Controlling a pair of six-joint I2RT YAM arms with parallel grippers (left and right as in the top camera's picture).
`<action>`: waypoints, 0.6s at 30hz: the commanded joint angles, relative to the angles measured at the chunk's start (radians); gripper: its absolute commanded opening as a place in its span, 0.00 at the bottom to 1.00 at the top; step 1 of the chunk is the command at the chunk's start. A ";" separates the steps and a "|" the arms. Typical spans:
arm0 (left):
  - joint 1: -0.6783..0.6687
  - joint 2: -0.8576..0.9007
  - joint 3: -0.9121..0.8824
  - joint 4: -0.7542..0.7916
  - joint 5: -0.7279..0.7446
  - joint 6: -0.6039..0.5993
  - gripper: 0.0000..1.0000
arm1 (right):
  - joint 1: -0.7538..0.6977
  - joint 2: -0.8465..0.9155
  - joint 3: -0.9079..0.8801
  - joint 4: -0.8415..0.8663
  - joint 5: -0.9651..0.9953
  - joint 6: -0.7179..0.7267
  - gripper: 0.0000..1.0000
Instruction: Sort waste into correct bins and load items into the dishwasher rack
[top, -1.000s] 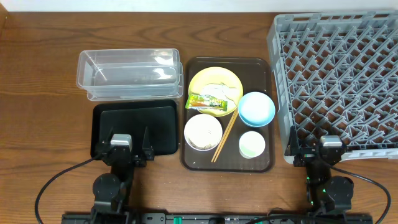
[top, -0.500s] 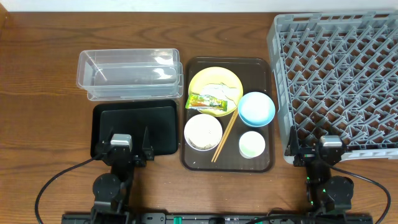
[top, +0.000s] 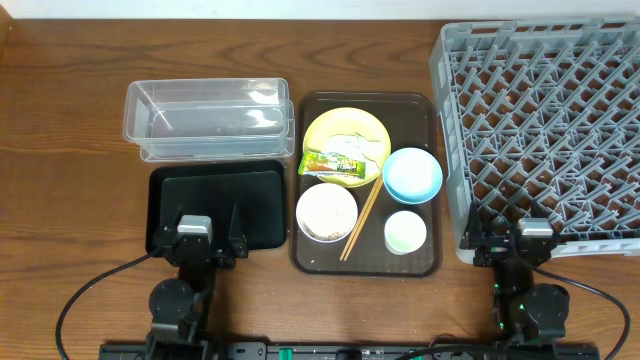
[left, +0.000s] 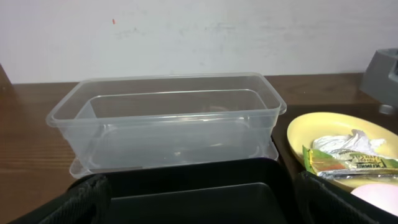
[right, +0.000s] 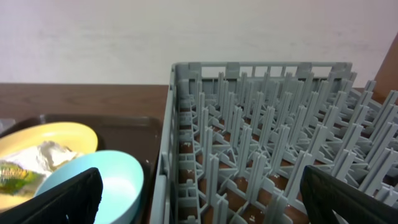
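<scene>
— How are our claws standing?

— We are seeing both spread wide and gripping nothing. The left gripper (left: 202, 186) is hanging over the near edge of the black tray (top: 262, 200). The right gripper (right: 202, 177) is sitting at the near left corner of the dishwasher rack (top: 540, 120). We cannot tell whether either is touching what lies under it.

— What are we counting?

— On the dark brown serving tray (top: 430, 110) we are counting one yellow plate (top: 330, 125), one green-and-white snack wrapper (top: 335, 163), one light blue bowl (top: 412, 173), one white bowl (top: 326, 211), one pale cup (top: 405, 232) and a pair of wooden chopsticks (top: 362, 218). Left of that tray we are counting one clear plastic tub (top: 207, 118), with a second clear rim showing beneath it, and the black tray just in front of it. There is one rack, at the right.

— Which way are things lying?

— In the overhead view, the wrapper is lying across the near rim of the plate, its long axis running left to right. The chopsticks are slanting from near left to far right, between the white bowl and the cup. The tub and the black tray are both lying lengthwise left to right.
</scene>
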 joint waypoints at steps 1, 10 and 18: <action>0.006 -0.005 -0.031 -0.015 -0.005 -0.060 0.96 | 0.012 0.000 0.005 0.004 0.014 0.066 0.99; 0.006 0.132 0.119 -0.080 -0.007 -0.061 0.96 | 0.011 0.043 0.105 -0.060 0.018 0.081 0.99; 0.006 0.489 0.423 -0.274 0.014 -0.061 0.96 | 0.011 0.322 0.349 -0.188 0.018 0.081 0.99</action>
